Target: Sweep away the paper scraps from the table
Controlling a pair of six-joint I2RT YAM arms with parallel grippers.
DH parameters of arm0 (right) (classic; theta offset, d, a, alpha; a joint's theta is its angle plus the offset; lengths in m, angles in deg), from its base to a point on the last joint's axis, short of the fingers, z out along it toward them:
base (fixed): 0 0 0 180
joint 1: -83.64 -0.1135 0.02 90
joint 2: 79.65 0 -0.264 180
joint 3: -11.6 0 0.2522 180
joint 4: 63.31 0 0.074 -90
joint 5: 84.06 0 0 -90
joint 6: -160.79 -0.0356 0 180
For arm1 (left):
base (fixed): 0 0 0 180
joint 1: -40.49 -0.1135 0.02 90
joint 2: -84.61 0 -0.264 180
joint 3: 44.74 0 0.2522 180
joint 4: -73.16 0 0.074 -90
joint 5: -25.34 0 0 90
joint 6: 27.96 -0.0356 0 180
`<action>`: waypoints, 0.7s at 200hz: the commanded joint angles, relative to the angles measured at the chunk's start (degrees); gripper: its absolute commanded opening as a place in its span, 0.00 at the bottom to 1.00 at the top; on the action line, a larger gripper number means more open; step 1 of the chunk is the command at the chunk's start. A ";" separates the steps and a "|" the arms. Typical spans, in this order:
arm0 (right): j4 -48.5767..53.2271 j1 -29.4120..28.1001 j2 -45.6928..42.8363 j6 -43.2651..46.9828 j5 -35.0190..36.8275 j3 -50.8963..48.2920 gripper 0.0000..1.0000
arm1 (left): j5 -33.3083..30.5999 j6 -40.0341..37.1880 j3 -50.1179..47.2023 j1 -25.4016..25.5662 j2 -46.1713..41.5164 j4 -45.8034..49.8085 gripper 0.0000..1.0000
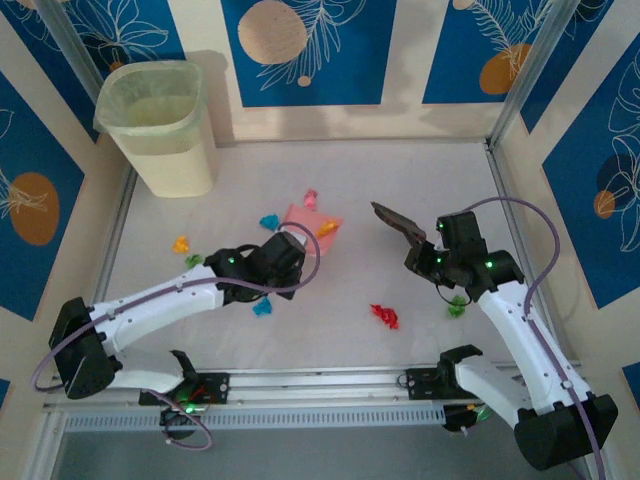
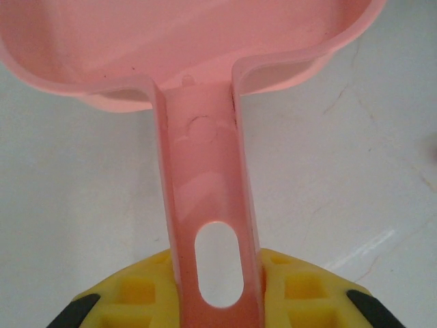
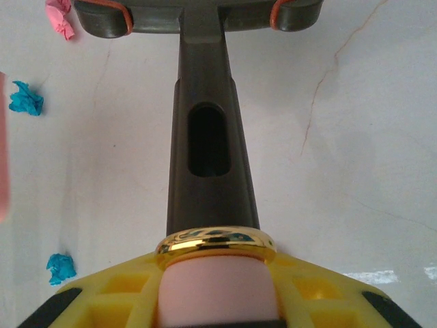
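Paper scraps lie scattered over the table (image 1: 400,170): a pink one (image 1: 311,197), cyan ones (image 1: 268,221) (image 1: 263,307), orange ones (image 1: 327,229) (image 1: 180,243), green ones (image 1: 193,260) (image 1: 457,306) and a red one (image 1: 384,316). My left gripper (image 1: 285,250) is shut on the handle (image 2: 212,225) of a pink dustpan (image 1: 305,222), which is held above mid-table. My right gripper (image 1: 425,255) is shut on the pink, gold-ringed grip (image 3: 215,273) of a dark brush (image 1: 398,220) whose head (image 3: 198,14) points toward the dustpan. In the right wrist view a pink scrap (image 3: 60,17) and two cyan scraps (image 3: 26,99) (image 3: 60,268) lie left of the brush.
A pale waste bin (image 1: 155,125) with a liner stands in the far left corner. Patterned beige-and-blue walls (image 1: 310,50) enclose the table on three sides. Aluminium rails (image 1: 330,385) run along the near edge between the arm bases.
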 commanded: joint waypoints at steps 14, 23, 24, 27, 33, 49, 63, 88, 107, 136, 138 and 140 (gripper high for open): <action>-5.21 0.14 0.33 2.59 -5.85 -1.81 0.00 | -1.97 -0.55 10.76 -2.53 0.00 12.22 0.00; -5.50 0.05 0.78 2.51 -7.26 -2.17 0.00 | -1.85 -0.86 13.86 -3.71 0.43 14.42 0.00; -5.59 -0.04 0.83 2.42 -7.40 -2.17 0.00 | -1.80 -0.86 14.16 -3.88 0.53 14.64 0.00; -5.73 -0.09 0.96 2.35 -7.80 -2.33 0.00 | -1.69 -1.00 15.09 -4.32 0.67 15.11 0.00; -6.16 -0.44 1.30 2.09 -8.91 -2.73 0.00 | -1.37 -1.23 17.02 -5.24 0.95 16.48 0.00; -6.90 -1.96 2.18 1.69 -9.93 -3.51 0.00 | -0.45 -1.81 22.22 -8.30 2.18 19.71 0.00; -7.57 -3.67 2.89 1.48 -9.84 -3.99 0.00 | 1.34 -2.25 26.72 -11.84 3.65 22.65 0.00; -8.14 -7.96 4.36 0.95 -8.41 -4.38 0.00 | 4.93 -3.51 35.28 -18.84 6.37 26.75 0.00; -7.88 -11.63 5.43 1.27 -5.97 -3.91 0.00 | 6.77 -4.55 41.87 -23.83 9.20 29.33 0.00; -8.90 -15.58 6.05 0.74 -4.64 -4.02 0.00 | 12.15 -5.04 51.44 -30.53 13.91 31.12 0.00; -8.96 -15.79 6.11 0.81 -4.65 -4.02 0.00 | 12.45 -5.05 52.27 -30.97 14.21 31.29 0.00; -9.00 -16.07 6.21 0.83 -4.63 -4.02 0.00 | 12.57 -5.07 52.99 -31.30 14.50 31.47 0.00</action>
